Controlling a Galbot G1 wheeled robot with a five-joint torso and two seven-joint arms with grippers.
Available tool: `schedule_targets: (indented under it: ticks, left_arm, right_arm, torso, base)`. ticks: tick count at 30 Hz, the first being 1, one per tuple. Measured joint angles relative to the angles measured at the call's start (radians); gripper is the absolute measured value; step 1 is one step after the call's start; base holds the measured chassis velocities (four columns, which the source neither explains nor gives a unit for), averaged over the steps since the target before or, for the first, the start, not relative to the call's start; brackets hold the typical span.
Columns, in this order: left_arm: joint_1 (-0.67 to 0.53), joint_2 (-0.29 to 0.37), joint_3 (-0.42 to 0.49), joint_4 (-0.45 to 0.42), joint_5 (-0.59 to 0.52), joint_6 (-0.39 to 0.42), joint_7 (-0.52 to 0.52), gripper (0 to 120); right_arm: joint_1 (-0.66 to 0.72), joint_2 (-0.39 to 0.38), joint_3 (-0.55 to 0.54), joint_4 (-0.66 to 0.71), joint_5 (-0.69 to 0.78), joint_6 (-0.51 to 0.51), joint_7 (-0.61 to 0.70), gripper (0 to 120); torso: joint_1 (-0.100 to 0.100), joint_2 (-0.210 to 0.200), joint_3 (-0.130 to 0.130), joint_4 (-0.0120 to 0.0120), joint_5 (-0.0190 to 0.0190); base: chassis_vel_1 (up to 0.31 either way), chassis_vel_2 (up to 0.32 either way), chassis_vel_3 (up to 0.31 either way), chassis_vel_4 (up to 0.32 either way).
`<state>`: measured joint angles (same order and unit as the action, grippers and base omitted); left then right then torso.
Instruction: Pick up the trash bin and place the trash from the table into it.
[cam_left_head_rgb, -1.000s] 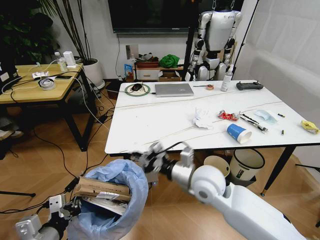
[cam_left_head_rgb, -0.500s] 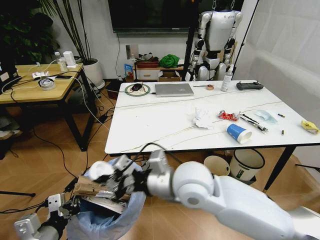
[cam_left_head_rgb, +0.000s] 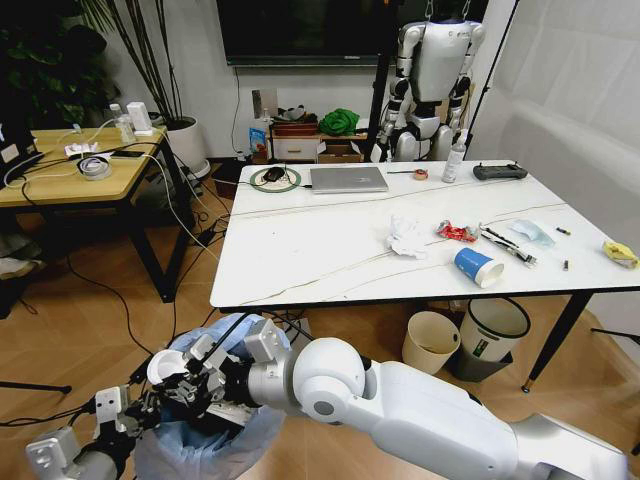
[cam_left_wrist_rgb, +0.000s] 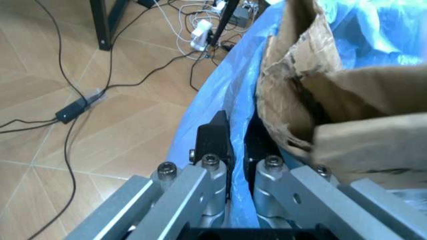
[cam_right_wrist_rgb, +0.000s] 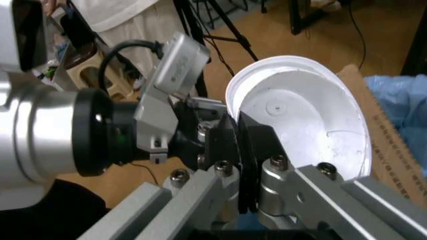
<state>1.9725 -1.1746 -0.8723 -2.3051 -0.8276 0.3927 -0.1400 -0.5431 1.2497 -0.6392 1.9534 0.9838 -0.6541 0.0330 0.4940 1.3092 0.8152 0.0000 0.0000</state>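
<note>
Fingers of the right gripper (cam_right_wrist_rgb: 239, 150) pinch the rim of a white paper cup (cam_right_wrist_rgb: 303, 120) directly above the trash bin (cam_left_head_rgb: 215, 440), mouth sideways. Left gripper (cam_left_wrist_rgb: 230, 150) clamps the bin's blue liner beside the cardboard box (cam_left_wrist_rgb: 333, 100). Box print is unreadable. Remaining litter lies toward the desk's (cam_left_head_rgb: 300, 250) right edge.

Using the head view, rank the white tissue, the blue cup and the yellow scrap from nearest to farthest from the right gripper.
From the right gripper, low over the trash bin:
1. White tissue, middle of the table.
2. Blue cup, on its side near the front edge, farther right.
3. Yellow scrap, at the table's far right edge.
</note>
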Motion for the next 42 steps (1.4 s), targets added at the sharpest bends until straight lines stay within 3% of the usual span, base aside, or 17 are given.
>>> schedule_targets:
  ticks: [19, 30, 42]
  left_arm:
    - [0.007, -0.001, -0.001, -0.018, -0.021, 0.005, -0.007, 0]
    - [-0.001, 0.006, -0.001, 0.011, -0.015, 0.002, -0.002, 0]
    - [-0.008, 0.010, -0.001, 0.031, -0.015, 0.000, -0.001, 0]
  right_arm:
    - [-0.032, -0.015, -0.002, -0.048, -0.068, 0.015, -0.015, 0]
    - [-0.019, -0.052, 0.021, -0.007, -0.070, 0.014, 0.001, 34]
    - [-0.017, -0.097, 0.109, 0.010, -0.071, 0.013, 0.010, 83]
  torso:
    - [0.000, 0.000, 0.000, 0.0000, 0.0001]
    - [0.000, 0.000, 0.000, 0.0000, 0.0001]
    - [0.000, 0.000, 0.000, 0.0001, 0.0001]
  base:
    - [0.000, 0.000, 0.000, 0.000]
    - [0.000, 0.000, 0.000, 0.000]
    - [0.000, 0.000, 0.000, 0.000]
